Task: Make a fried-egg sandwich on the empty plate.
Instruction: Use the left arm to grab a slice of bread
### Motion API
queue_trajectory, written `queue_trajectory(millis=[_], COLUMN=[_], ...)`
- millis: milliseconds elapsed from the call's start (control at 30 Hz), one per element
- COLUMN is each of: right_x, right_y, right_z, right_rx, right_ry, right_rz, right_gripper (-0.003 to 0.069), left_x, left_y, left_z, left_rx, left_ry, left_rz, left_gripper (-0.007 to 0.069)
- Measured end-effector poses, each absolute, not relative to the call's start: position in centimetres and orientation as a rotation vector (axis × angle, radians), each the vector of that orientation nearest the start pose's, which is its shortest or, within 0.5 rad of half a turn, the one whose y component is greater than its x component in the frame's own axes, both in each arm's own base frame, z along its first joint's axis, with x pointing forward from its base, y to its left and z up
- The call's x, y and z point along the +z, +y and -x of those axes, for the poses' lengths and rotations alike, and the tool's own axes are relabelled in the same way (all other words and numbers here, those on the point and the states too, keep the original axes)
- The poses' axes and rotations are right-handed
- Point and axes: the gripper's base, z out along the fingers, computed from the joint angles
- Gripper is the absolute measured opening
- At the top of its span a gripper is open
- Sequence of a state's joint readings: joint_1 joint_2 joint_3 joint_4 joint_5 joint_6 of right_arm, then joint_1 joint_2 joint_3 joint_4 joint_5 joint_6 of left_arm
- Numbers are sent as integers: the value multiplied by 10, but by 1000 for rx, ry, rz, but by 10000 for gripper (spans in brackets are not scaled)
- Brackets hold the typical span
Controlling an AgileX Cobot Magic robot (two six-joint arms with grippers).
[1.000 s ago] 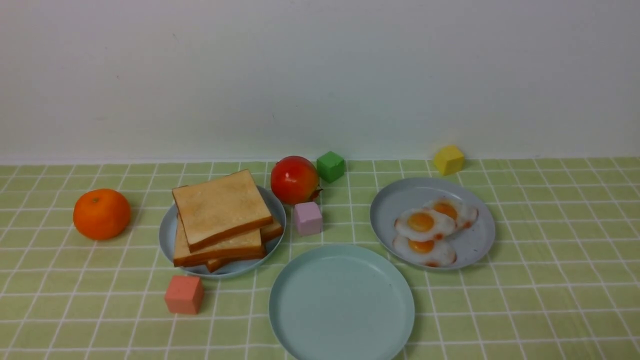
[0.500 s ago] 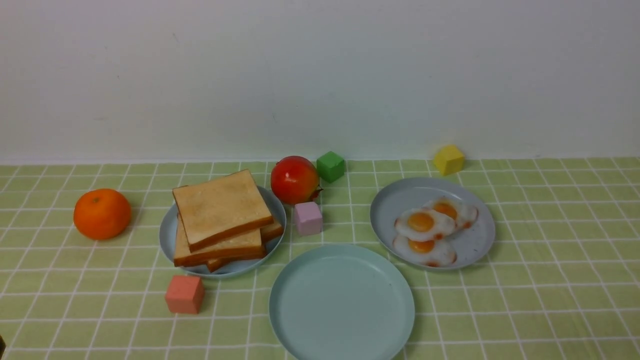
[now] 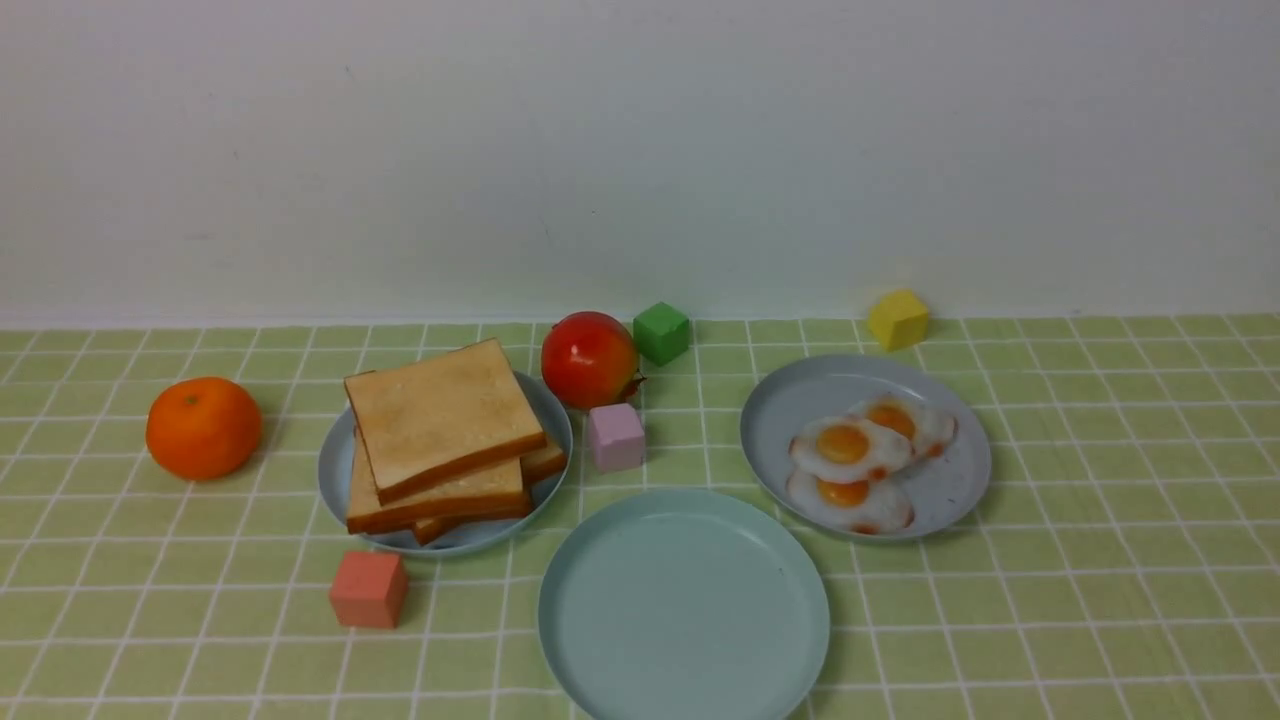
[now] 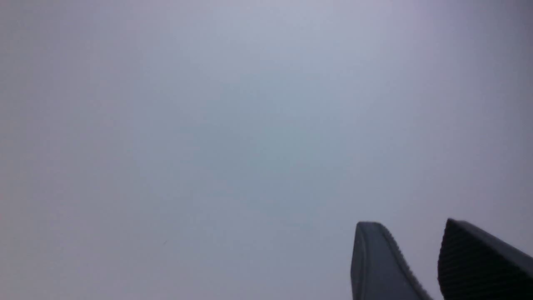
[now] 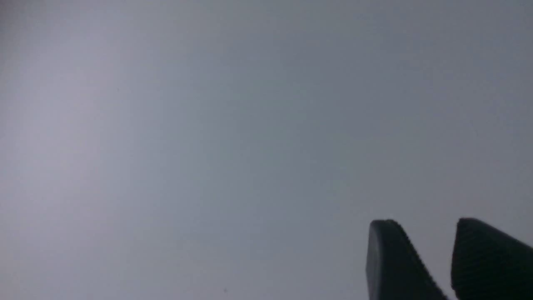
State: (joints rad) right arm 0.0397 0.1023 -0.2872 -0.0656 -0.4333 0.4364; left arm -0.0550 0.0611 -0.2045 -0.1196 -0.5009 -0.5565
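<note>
The empty pale mint-green plate point(image 3: 683, 610) lies at the front centre of the table. A stack of toast slices point(image 3: 440, 420) sits on a grey-blue plate point(image 3: 335, 470) behind it to the left. Three toy fried eggs point(image 3: 850, 450) lie on another grey-blue plate point(image 3: 955, 490) behind it to the right. No sandwich is assembled. Neither gripper shows in the front view. The left gripper point(image 4: 410, 225) and the right gripper point(image 5: 424, 223) each face a plain grey surface, fingertips apart, with nothing between them.
An orange point(image 3: 203, 427) sits at the left. A red pomegranate-like fruit point(image 3: 590, 359), a green cube point(image 3: 661, 333) and a pink-lilac cube point(image 3: 615, 436) stand between the two back plates. A salmon cube point(image 3: 368, 589) is front left, a yellow cube point(image 3: 897, 319) back right.
A small dark bit at the lower left edge of the front view half a second ago is gone now. Nothing on the table has moved.
</note>
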Motion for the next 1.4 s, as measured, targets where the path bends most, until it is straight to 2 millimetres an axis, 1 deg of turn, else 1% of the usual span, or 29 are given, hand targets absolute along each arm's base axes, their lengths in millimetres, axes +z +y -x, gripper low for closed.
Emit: queue_trajectory(millis=[67,100,133,167,200,267,300,333,367,433,500,533,567,633,667,733,767,800,833,900,933,1000,1067,1167,1200,1233,1267,1333,1400], right_x=[375,393,410,413,435,452,455,457,457,449,437,432,424,414,405,398,386,383,376,367,366,356,353,350,350,350,349,349,348], right_y=[3,3,3,3,2,2,2,2,2,0,-1,-1,-1,1,2,4,10,12,17,27,29,40,45,46,46,45,45,44,44], right_z=[-28,-32,-36,-41,-48,-67,-79,-86,-100,-124,-142,-148,-156,-163,-166,-169,-172,-173,-174,-172,-172,-169,-166,-166,-166,-166,-166,-165,-164], right_rx=[403,400,395,393,383,363,348,331,292,196,138,129,130,150,181,206,256,268,288,324,334,380,388,363,353,347,333,328,327], right_ry=[870,899,938,957,1036,1181,1252,1304,1393,1531,1639,1683,1746,1836,1909,1965,2052,2072,2121,2177,2184,2242,2269,2286,2287,2288,2292,2301,2316], right_rz=[-128,-136,-147,-151,-172,-206,-218,-224,-228,-207,-198,-203,-218,-248,-279,-300,-309,-297,-256,-175,-168,-67,-10,32,40,42,50,53,55], right_gripper=[241,241,241,241,241,241,241,241,241,241,241,241,241,241,241,241,241,241,241,241,241,241,241,241,241,241,241,241,241], left_x=[358,377,390,394,417,430,429,431,429,420,406,400,389,374,362,349,329,322,309,296,296,285,282,266,263,262,257,250,244], left_y=[2,1,0,-1,-4,-7,-9,-10,-11,-11,-12,-12,-13,-14,-16,-18,-22,-24,-27,-31,-31,-36,-39,-43,-43,-43,-44,-43,-43], left_z=[-28,-32,-39,-43,-55,-77,-87,-97,-109,-135,-158,-164,-178,-196,-209,-223,-241,-246,-258,-273,-275,-297,-314,-344,-351,-353,-366,-378,-385], left_rx=[-669,-674,-673,-671,-665,-643,-627,-611,-577,-505,-458,-444,-426,-410,-402,-405,-424,-433,-452,-479,-480,-517,-539,-541,-538,-536,-522,-502,-494], left_ry=[857,921,993,1050,1177,1388,1491,1554,1653,1801,1918,1958,2031,2121,2188,2251,2342,2371,2432,2488,2491,2542,2575,2652,2663,2667,2678,2693,2697], left_rz=[320,333,349,361,387,431,453,463,473,481,502,510,529,553,565,584,613,622,630,619,608,586,571,564,562,560,550,542,542], left_gripper=[238,238,238,238,238,238,238,238,238,238,238,238,238,238,238,237,230,225,218,207,205,202,205,223,227,230,237,242,246])
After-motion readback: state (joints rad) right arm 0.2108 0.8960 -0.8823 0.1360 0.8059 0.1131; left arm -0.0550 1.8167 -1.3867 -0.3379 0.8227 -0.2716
